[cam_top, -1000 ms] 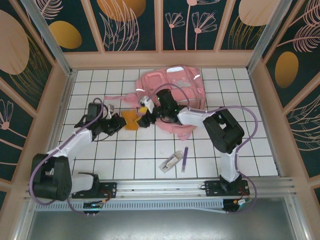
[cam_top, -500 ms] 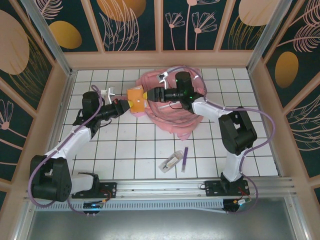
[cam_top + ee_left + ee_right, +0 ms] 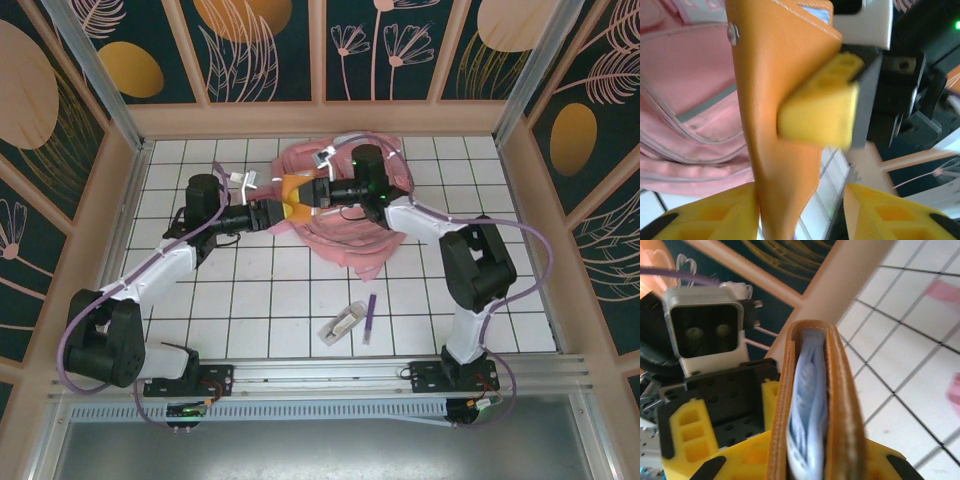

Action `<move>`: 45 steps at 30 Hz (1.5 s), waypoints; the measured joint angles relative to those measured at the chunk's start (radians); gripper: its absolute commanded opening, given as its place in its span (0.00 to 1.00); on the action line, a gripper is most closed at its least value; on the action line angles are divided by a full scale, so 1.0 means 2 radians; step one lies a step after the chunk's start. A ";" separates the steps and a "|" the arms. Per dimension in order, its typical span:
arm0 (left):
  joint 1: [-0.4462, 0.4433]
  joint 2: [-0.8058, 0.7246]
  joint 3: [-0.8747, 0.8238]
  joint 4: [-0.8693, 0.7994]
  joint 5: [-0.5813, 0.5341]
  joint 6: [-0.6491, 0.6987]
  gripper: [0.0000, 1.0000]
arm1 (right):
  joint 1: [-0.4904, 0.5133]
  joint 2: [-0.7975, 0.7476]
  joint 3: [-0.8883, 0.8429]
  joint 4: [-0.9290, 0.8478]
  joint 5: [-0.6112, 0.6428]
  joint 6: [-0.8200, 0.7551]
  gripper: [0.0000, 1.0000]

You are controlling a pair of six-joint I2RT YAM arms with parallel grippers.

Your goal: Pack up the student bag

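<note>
The left gripper point(image 3: 270, 210) hangs released above the table point(image 3: 260, 300), jaws spread around one edge of the wallet point(image 3: 291, 197), and one finger point(image 3: 710, 217) seems to touch its face. If the arm backs off at a slant, that finger could drag the wallet askew. The right gripper point(image 3: 314, 192) is clenched on the wallet, pinching both covers, but the fold gapes with pale papers inside, so a tilt may let them slide out. The two grippers sit very near each other, and a knock is likely if either turns. The bag point(image 3: 350, 235) lies slumped by the middle of the table's far edge, just beneath and right of the wallet; I cannot tell whether a pocket is open, and the soft fabric may turn the wallet aside onto the table
</note>
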 measured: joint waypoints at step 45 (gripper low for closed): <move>-0.200 0.324 0.461 -0.163 -0.413 0.363 0.00 | -0.209 -0.091 -0.160 -0.126 0.050 0.130 0.25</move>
